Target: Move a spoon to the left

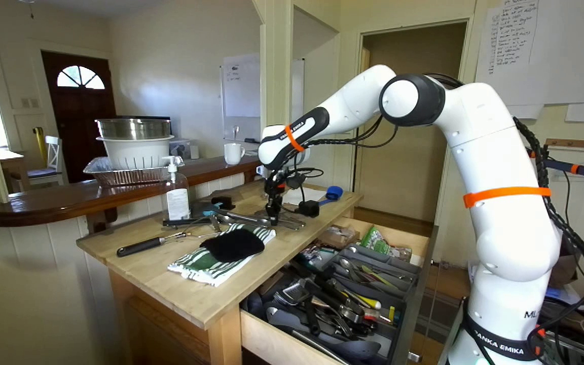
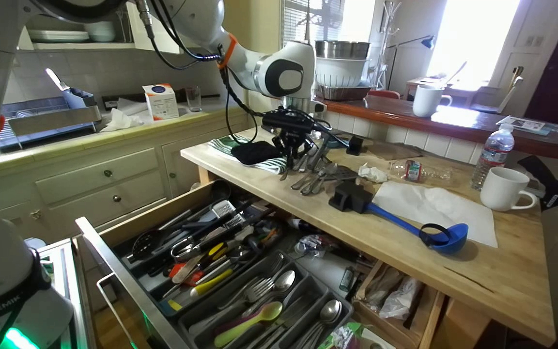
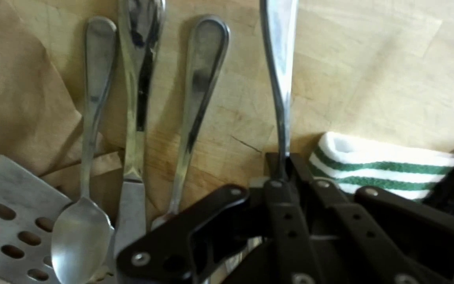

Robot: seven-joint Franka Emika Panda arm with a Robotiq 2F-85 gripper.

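The arm [image 1: 507,152] is white with orange bands [image 1: 507,195]; the gripper [image 3: 285,162] is black, the utensil [image 3: 282,63] in it silver. The table [image 1: 157,284] is tan wood. Near one end edge, the towel [image 1: 194,268] is striped green and white, the cloth [image 1: 233,245] on it black. Toward one long edge, the scoop [image 2: 402,223] is blue; by a far corner, the mug [image 2: 503,189] is white.

The shiny metal spoon [image 3: 281,51], its bowl hidden, is pinched in the claw [image 3: 285,162], flared handle jutting out.
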